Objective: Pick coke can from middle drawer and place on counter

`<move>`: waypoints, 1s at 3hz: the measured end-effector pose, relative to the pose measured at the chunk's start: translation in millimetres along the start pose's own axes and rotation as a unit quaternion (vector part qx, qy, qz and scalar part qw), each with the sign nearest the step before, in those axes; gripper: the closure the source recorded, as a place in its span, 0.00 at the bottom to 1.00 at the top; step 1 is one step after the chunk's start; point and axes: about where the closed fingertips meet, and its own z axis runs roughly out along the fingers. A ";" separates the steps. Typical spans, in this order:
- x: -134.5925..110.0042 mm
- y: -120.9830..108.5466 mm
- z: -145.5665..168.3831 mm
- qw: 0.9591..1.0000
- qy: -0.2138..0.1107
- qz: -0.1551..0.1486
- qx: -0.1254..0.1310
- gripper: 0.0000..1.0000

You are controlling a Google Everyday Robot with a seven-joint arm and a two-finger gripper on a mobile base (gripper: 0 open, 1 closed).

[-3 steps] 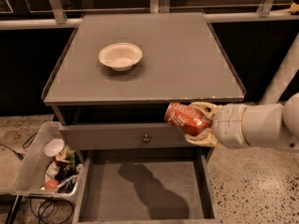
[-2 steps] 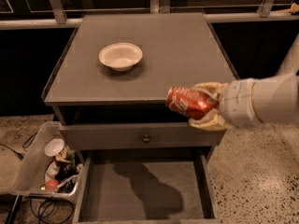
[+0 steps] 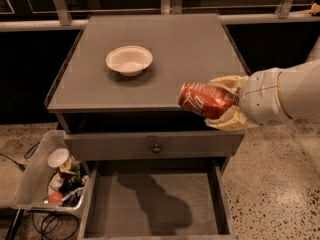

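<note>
Well, from the left: the bin [image 3: 35,184] of clutter on the floor sits clear of my path. The white bowl [image 3: 129,60] takes the left half of the counter [image 3: 190,44], so I judge the right half the place to set down. The middle drawer [image 3: 150,209] stands pulled open below, the can not in it. The coke can [image 3: 202,99] hangs on its side over the counter's front right edge, not touching it. The gripper [image 3: 214,103] reaches in from the right, fingers clamped across it; lying sideways, it may roll when released.
</note>
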 end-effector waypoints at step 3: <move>-37.9 -77.0 24.2 1.000 0.001 -0.022 0.001 1.00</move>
